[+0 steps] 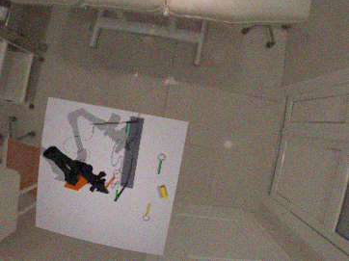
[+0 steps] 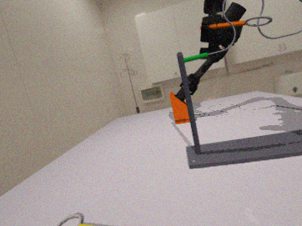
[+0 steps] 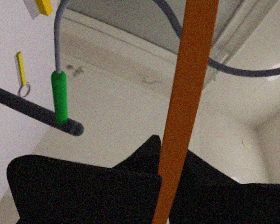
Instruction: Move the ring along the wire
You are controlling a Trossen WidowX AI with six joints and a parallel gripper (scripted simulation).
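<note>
My gripper (image 1: pixel 106 189) (image 2: pixel 212 27) (image 3: pixel 160 142) is shut on the orange handle (image 2: pixel 234 24) (image 3: pixel 192 60). The handle is held high, nearly level in the exterior view. Its ring (image 2: pixel 271 21) is at the handle's far end, around the grey wire (image 3: pixel 240 73) beyond the big loop as seen from the near post; whether it touches the wire cannot be told. The ring is out of the wrist view. The near green part (image 1: pixel 117 194) (image 2: pixel 196 57) (image 3: pixel 59 97) joins the near post (image 2: pixel 189 105); the ring is apart from it. The other green part (image 1: pixel 127 127) is at the far post.
The dark base (image 1: pixel 131 160) (image 2: pixel 250 149) lies under the wire. An orange piece (image 1: pixel 74 184) (image 2: pixel 179 109) is under the arm. Beyond the base lie a green-handled ring (image 1: pixel 159 167), a yellow block (image 1: pixel 164 192) (image 3: pixel 44 6) and a yellow-handled ring (image 1: pixel 148 209) (image 3: pixel 21 69).
</note>
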